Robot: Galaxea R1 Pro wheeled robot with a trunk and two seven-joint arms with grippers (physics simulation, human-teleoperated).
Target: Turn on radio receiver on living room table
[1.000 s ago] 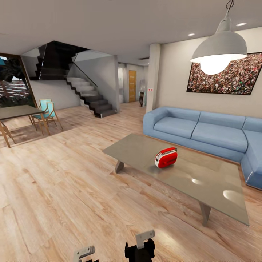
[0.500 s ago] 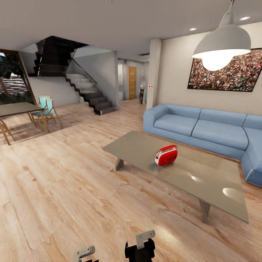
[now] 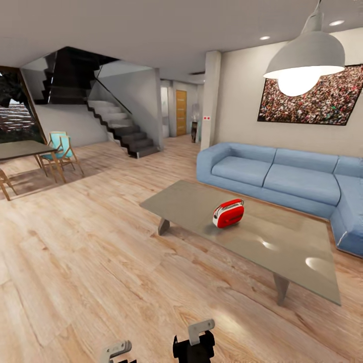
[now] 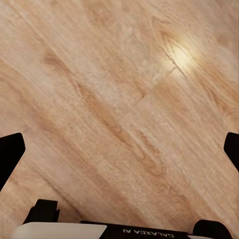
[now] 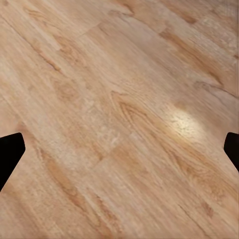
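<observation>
The red radio receiver (image 3: 228, 213) with white trim stands upright near the middle of the low grey table (image 3: 287, 247) in the living room, ahead and to the right of me. Both arms hang low at the bottom of the head view, far short of the table. In its wrist view, my left gripper (image 4: 119, 149) is open, its dark fingertips (image 4: 10, 154) wide apart over bare wood floor. My right gripper (image 5: 119, 154) is open too, its fingertips (image 5: 10, 152) spread over the floor with nothing between them.
A blue L-shaped sofa (image 3: 272, 176) wraps the table's far and right sides. A white pendant lamp (image 3: 302, 58) hangs over it. A dining table (image 3: 20, 149) with chairs stands far left, stairs (image 3: 121, 132) at the back. Wood floor (image 3: 101, 252) lies between me and the table.
The whole head view has shifted slightly, so the camera has moved; the radio and table sit a little higher and further left in frame. Both arms keep the same pose.
</observation>
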